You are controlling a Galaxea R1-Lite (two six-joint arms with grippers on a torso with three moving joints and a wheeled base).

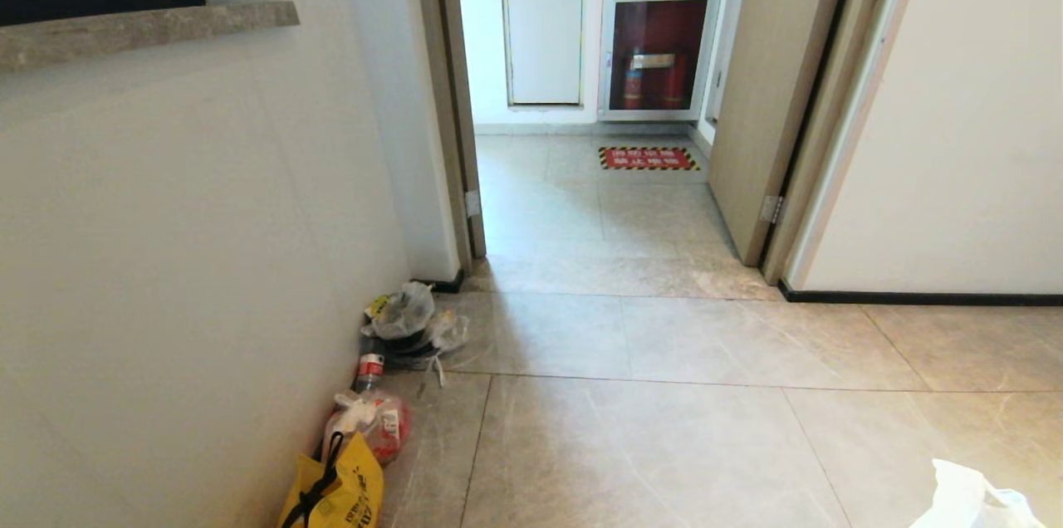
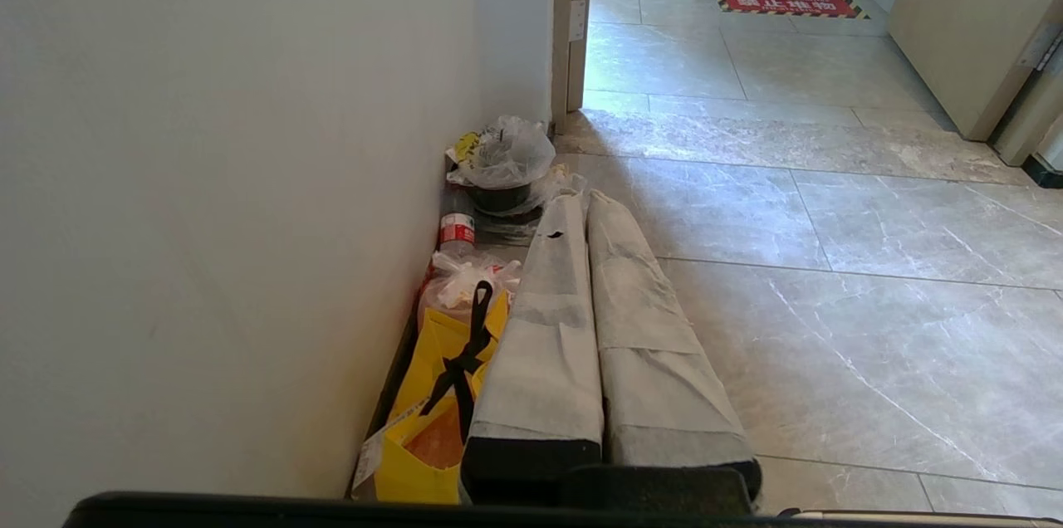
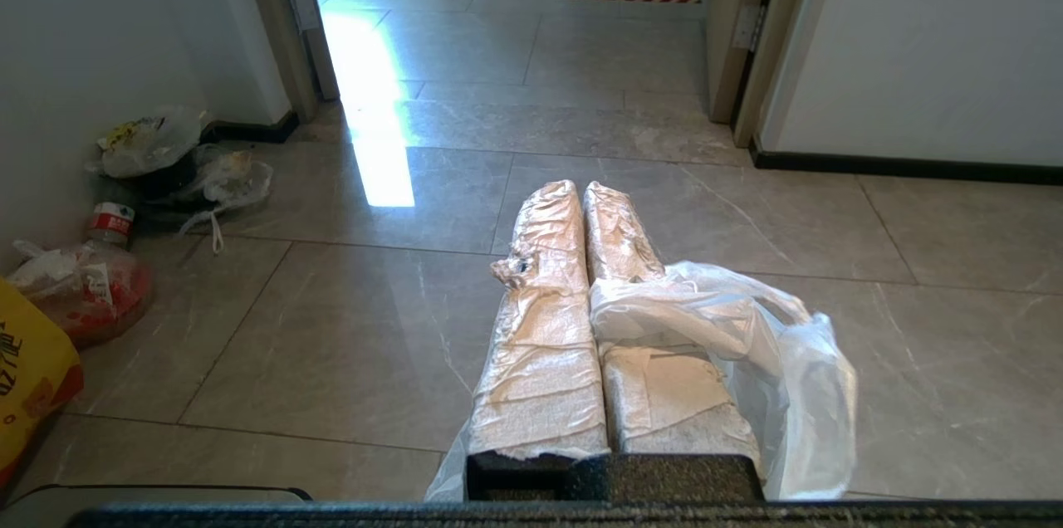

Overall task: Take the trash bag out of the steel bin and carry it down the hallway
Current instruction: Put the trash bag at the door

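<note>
Right gripper point(image 3: 581, 200): extended level over the floor tiles point(image 1: 664, 428), pointing toward the open doorway point(image 1: 581, 55). Its two wrapped fingers point(image 3: 544, 329) lie pressed together along their full length. The trash bag point(image 3: 747, 345), thin white plastic, is draped over the outer finger about midway along it and hangs off that side; whether a fold is pinched between the fingers cannot be told. In the head view only a white corner of the bag point(image 1: 972, 499) shows at the lower right edge, with neither arm in sight there.

Left gripper point(image 2: 581, 204): likewise held level and low, pointing along the left wall point(image 1: 208, 221) toward the doorway. Its fingers point(image 2: 540, 362) lie side by side, together, with nothing between them.

The steel bin cannot be identified with certainty in any view.

Along the foot of the left wall, in a row: a yellow bag point(image 1: 336, 491) with black handles nearest, then a tied clear bag point(image 1: 374, 420) with red contents, a bottle point(image 1: 369, 369) with a red label, and a heap of clear bags point(image 1: 407, 320) over a dark round item by the door frame.

Beyond the doorway, a red floor sign point(image 1: 648, 158) with striped border lies on the tiles before a cabinet point(image 1: 660, 55) holding red extinguishers.
</note>
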